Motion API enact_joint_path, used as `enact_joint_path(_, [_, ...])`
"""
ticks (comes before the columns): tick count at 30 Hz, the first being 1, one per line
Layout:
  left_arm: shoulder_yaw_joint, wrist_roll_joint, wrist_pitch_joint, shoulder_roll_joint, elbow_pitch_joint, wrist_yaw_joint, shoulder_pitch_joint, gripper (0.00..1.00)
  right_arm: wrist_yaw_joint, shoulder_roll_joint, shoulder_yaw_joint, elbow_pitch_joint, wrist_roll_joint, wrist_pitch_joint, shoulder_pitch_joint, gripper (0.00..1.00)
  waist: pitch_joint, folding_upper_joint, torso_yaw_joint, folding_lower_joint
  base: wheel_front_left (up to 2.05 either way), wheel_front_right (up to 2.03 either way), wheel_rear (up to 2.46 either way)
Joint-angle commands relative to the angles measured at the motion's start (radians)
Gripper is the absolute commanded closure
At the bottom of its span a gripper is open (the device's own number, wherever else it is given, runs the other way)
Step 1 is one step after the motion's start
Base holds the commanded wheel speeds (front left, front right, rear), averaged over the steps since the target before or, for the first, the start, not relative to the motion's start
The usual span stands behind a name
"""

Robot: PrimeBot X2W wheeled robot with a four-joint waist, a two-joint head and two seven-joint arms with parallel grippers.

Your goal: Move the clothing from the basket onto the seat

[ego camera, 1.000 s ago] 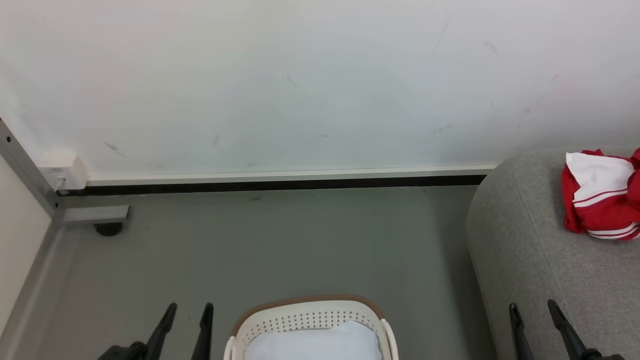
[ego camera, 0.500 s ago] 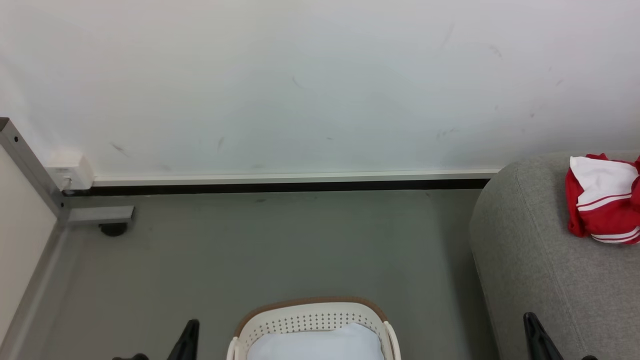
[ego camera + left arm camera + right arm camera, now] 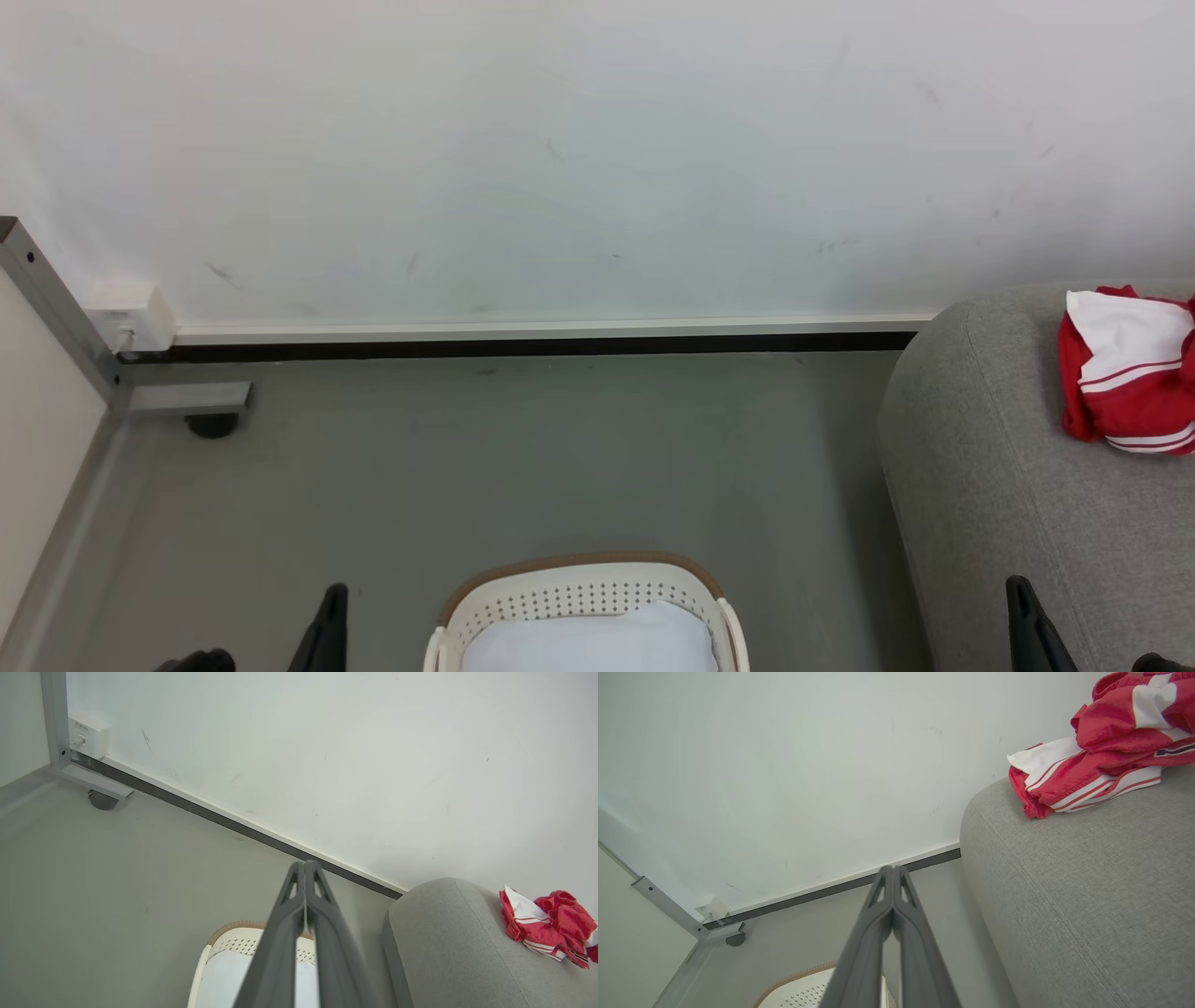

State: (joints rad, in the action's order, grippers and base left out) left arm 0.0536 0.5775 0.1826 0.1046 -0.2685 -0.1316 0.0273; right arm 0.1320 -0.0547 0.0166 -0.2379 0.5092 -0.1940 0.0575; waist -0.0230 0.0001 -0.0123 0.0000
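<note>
Red clothing (image 3: 1134,373) with white panels and thin stripes lies crumpled on the grey seat (image 3: 1008,485) at the right, also seen in the left wrist view (image 3: 551,926) and the right wrist view (image 3: 1101,765). The cream basket (image 3: 579,597) with a brown rim stands on the floor at the bottom centre and holds a plain pale cloth (image 3: 588,644). My left gripper (image 3: 329,621) is shut and empty to the basket's left; in the left wrist view (image 3: 304,865) its fingers meet. My right gripper (image 3: 1022,607) is shut and empty over the seat's front; the right wrist view (image 3: 892,870) shows its fingers pressed together.
A white wall with a dark skirting strip (image 3: 523,345) runs across the back. A grey metal frame leg with a caster (image 3: 201,425) and a white socket box (image 3: 126,313) sit at the far left. Grey floor (image 3: 523,457) lies between basket and wall.
Both grippers have gone from open to shut and dropped lower in the head view. The head view itself shifted slightly; clothing, basket and seat stay put.
</note>
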Motion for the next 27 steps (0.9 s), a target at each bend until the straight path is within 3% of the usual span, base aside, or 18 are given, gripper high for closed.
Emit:
enact_joint_path(1, [-0.01, 0.028, -0.009, 0.003, 0.016, 0.0, -0.025, 1.0, 0.0, -0.008, -0.006, 0.011, 0.034, 0.004, -0.034, 1.0, 0.0, -0.0001, 0.0, 0.0, 0.0, 0.0, 0.0])
enact_joint_path(27, [-0.063, 0.378, -0.106, -0.014, 0.02, 0.001, -0.066, 1.0, -0.001, -0.02, -0.029, 0.007, 0.42, 0.093, -0.081, 1.0, 0.006, -0.0001, 0.003, 0.0, 0.0, 0.0, 0.0])
